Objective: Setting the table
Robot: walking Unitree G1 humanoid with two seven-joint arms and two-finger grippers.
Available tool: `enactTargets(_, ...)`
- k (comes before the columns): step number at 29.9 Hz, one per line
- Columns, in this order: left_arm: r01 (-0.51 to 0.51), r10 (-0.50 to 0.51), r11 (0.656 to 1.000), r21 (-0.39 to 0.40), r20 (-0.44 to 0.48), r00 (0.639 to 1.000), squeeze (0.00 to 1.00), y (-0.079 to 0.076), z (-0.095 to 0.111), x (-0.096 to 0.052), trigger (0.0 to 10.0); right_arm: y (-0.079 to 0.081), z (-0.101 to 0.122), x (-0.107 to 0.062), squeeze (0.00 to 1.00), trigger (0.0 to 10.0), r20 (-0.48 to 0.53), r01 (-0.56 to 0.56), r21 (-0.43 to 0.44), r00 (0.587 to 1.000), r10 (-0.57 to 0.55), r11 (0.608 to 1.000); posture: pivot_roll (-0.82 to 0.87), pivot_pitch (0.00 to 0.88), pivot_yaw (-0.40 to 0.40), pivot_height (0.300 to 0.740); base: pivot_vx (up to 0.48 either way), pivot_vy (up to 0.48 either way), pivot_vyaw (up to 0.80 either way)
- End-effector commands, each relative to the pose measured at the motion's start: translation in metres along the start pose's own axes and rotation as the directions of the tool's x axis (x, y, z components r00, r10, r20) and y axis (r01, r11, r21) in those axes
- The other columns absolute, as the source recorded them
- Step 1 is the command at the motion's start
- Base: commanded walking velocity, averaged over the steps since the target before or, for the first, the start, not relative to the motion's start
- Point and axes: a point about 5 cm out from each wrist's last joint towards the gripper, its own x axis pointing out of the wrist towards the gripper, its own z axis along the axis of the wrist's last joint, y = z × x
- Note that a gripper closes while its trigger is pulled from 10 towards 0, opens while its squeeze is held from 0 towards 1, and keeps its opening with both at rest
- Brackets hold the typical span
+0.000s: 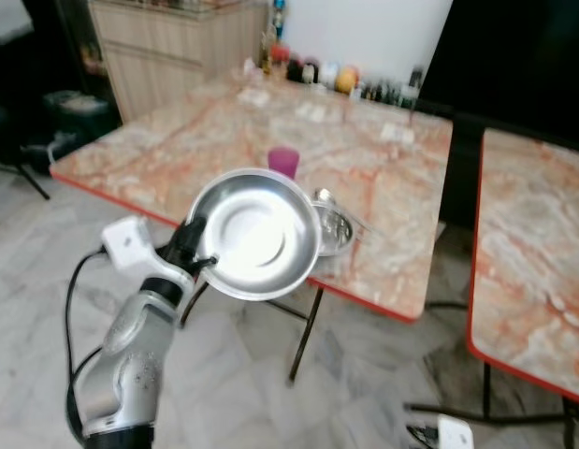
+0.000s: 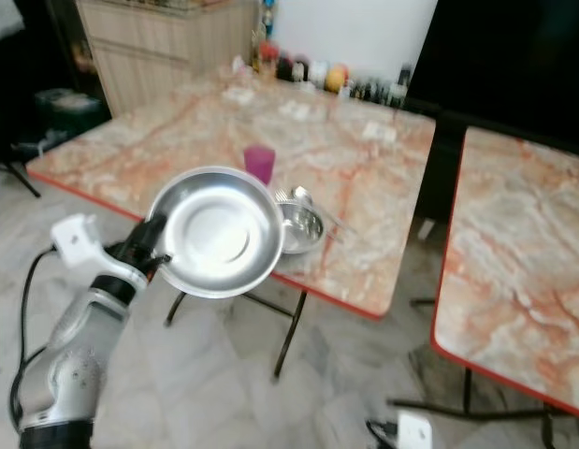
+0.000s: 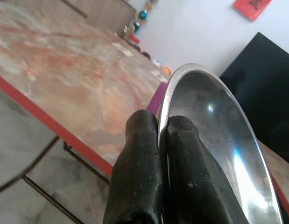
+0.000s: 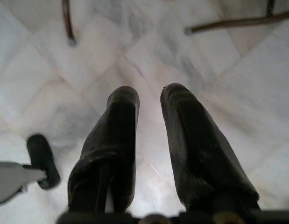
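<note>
Row of bottles and jars (image 1: 326,75) ranged along far table edge, by white wall (image 1: 364,33). Wooden cabinet (image 1: 172,47) seen at far left. Marble-tiled floor (image 4: 149,60) crossed by metal legs (thin, dark).

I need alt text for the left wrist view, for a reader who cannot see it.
The left pincer is shut on the rim of a shiny steel plate, held on edge. Behind it lies a marble-patterned table with a red edge, and small bottles stand far off by a white wall.
</note>
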Motion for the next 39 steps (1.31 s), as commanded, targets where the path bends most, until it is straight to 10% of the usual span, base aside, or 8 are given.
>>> enactTargets(1, 0.053, -0.052, 0.999, -0.013, 0.019, 0.998, 0.0, -0.014, 0.001, 0.003, 10.0, -0.012, -0.004, -0.002, 0.0, 10.0, -0.006, 0.03, -0.004, 1.0, -0.03, 1.0, 0.12, 0.011, -0.1, 0.74, 0.0, -0.416, 0.0)
enactTargets(39, 0.189, -0.186, 0.975, -0.114, 0.035, 0.982, 0.0, -0.034, 0.008, 0.009, 10.0, -0.011, -0.003, -0.002, 0.0, 10.0, -0.017, 0.037, 0.037, 0.999, -0.037, 0.999, 0.12, 0.0, -0.098, 0.74, 0.0, -0.424, -0.22)
